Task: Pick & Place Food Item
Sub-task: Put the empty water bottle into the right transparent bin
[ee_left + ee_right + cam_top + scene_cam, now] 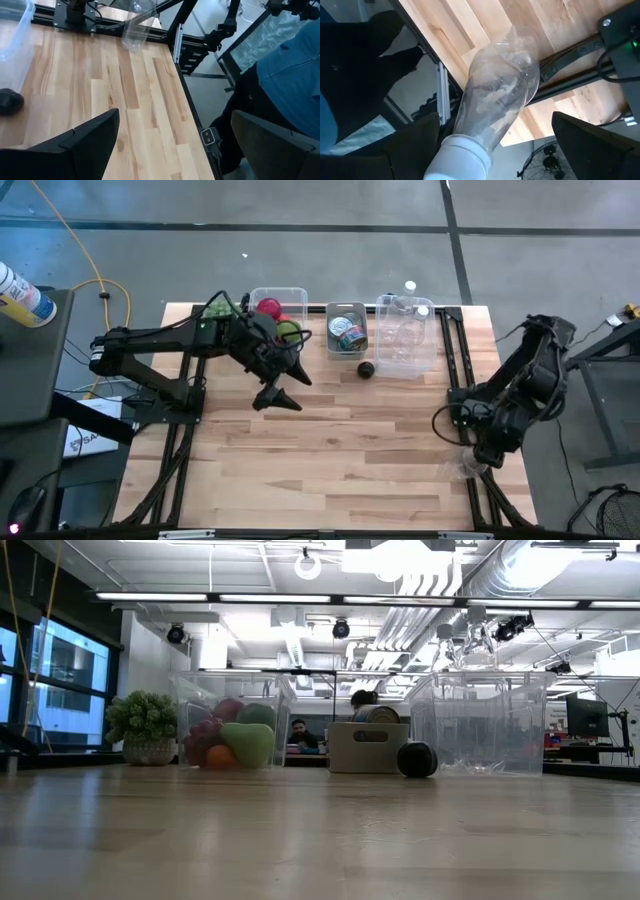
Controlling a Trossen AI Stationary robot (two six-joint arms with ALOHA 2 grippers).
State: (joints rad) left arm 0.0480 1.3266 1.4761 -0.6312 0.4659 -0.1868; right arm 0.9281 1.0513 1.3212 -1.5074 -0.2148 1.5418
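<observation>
Step in hand: approach, before any grasp. The left gripper point(283, 395) hangs over the table point(330, 470) in front of the fruit bin point(262, 297), its fingers spread wide and holding nothing. The right gripper point(487, 457) moves slowly at the table's right edge, jaws likewise wide and empty; in its wrist view a crumpled clear plastic bottle point(496, 102) lies beyond the fingers, at the edge and ungripped.

Task item: judged to be the crumpled clear plastic bottle. It rests at the table's right edge, under the right gripper. It has not been lifted.

Next move: lower the right gripper with one finger on each side of the item, then close. A round body may roll out of a pinch.

Surface: light wood planks. Three containers stand along the back edge: the fruit bin, the grey bin with cans, and a clear bin point(406, 350) with bottles.

Room: open office ceiling with strip lights, a potted plant point(143, 725), and a person point(298, 732) seated behind the bins.
</observation>
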